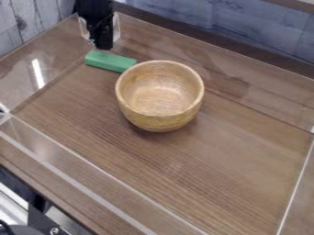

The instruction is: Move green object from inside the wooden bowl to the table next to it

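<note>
The green object [109, 61], a small flat bright-green block, lies on the table [185, 165] just left of and behind the wooden bowl [160, 94]. The bowl stands upright and its inside is bare. My gripper [101, 41] hangs pointing down just above and behind the block, apart from it. Its fingers are together, shut on nothing.
Clear acrylic walls [73, 174] run around the table's edges, one close behind the gripper. A grey plank wall stands at the back.
</note>
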Tool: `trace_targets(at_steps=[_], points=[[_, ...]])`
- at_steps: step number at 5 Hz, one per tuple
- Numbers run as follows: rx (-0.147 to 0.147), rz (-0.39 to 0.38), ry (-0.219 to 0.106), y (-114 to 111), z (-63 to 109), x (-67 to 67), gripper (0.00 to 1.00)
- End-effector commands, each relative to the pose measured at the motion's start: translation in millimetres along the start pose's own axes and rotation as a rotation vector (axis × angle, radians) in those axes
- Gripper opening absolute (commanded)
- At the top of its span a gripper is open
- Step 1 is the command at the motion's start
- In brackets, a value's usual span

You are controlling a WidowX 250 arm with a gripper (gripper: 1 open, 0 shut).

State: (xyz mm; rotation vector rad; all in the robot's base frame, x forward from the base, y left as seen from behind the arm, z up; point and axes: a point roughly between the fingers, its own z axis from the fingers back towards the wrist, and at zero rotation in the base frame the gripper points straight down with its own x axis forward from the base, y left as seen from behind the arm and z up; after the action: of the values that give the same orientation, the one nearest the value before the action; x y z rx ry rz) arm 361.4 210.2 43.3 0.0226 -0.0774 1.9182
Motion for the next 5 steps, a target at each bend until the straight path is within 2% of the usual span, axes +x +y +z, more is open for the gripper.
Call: trace_targets(at_steps=[1,4,5], points=[[-0.061,-0.034,-0.005,-7.6,22.4,-0.1,1.0],[-0.05,-0.021,0.02,-16.7,27.1,-0.6,1.0],[-0.052,-0.082,0.034,-12.9,37.3,0.4,1.0]])
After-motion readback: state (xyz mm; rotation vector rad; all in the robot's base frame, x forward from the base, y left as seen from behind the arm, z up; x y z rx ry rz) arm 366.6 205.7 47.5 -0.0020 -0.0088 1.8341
